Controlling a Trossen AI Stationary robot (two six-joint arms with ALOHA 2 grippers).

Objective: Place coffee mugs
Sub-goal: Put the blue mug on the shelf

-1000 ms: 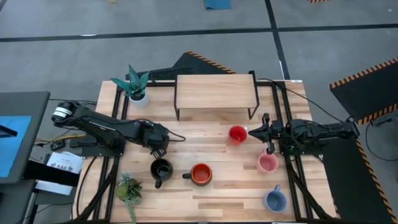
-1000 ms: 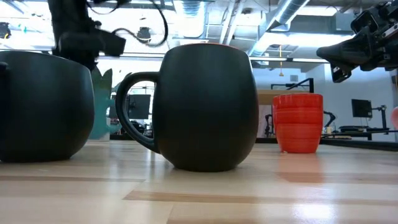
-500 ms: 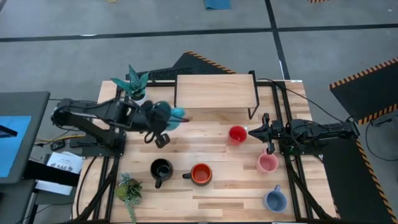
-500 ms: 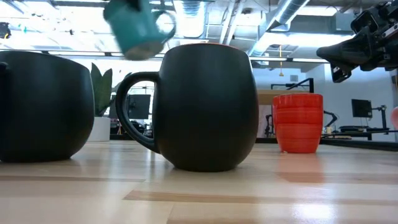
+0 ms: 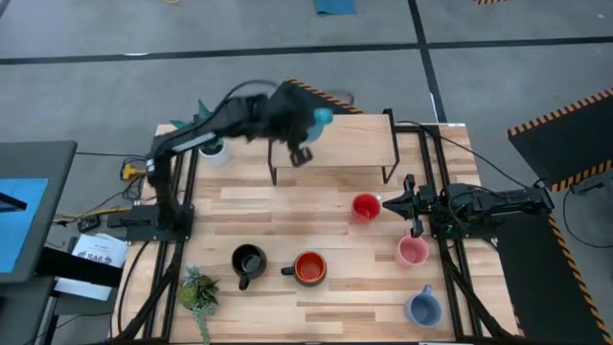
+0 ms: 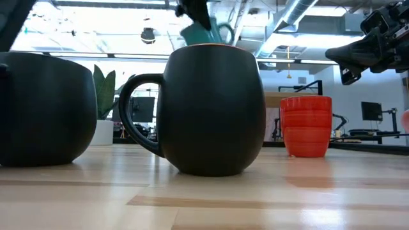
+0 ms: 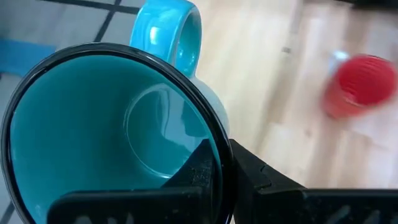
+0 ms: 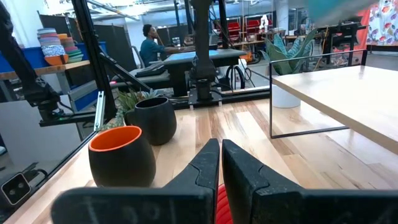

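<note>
- The left claw [image 5: 305,134] is up in the air, over the near left corner of the wooden shelf [image 5: 333,140] at the back of the worktop [image 5: 326,292].
- It holds the teal mug [image 7: 112,130] tight, with one finger [image 7: 199,171] inside the rim. The mug's handle [image 7: 177,34] sticks out away from the claw.
- The right claw [image 5: 387,203] is low over the worktop, just beside the red mug [image 5: 365,206]. Its two fingers [image 8: 208,165] are pressed almost together and hold nothing.
- The pink mug [image 5: 413,251] stands near the right arm, and the light blue mug [image 5: 422,308] sits at the front right.
- The black mug [image 5: 249,262] and the orange mug [image 5: 308,268] stand side by side near the front.
- A white pot with a green plant [image 5: 208,129] stands at the back left, next to the shelf.
</note>
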